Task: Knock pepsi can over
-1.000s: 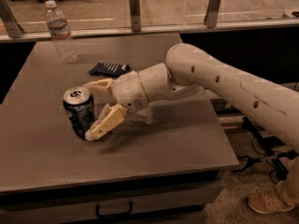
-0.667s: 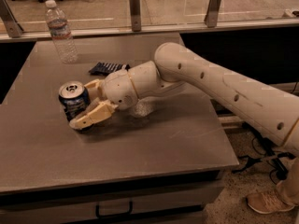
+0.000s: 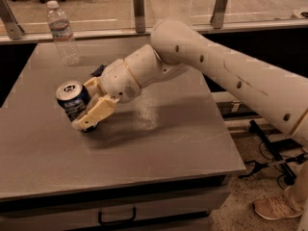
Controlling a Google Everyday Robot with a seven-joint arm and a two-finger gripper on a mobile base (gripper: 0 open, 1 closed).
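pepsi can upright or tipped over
Tilted, not flat: the small dark blue aluminium pepsi can leans away from the cream end effector at its side, silver top angled toward the camera, lower end on the grey table.

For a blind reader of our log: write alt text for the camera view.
The robot's gripper closes around a pepsi can tilted away from it on a grey table. A clear water bottle stands upright near the far left corner.

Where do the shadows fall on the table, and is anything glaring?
Camera view: the arm softly shades the table right beneath itself and the gripper, which is at the can; the can's silver top catches light, no harsh glare.
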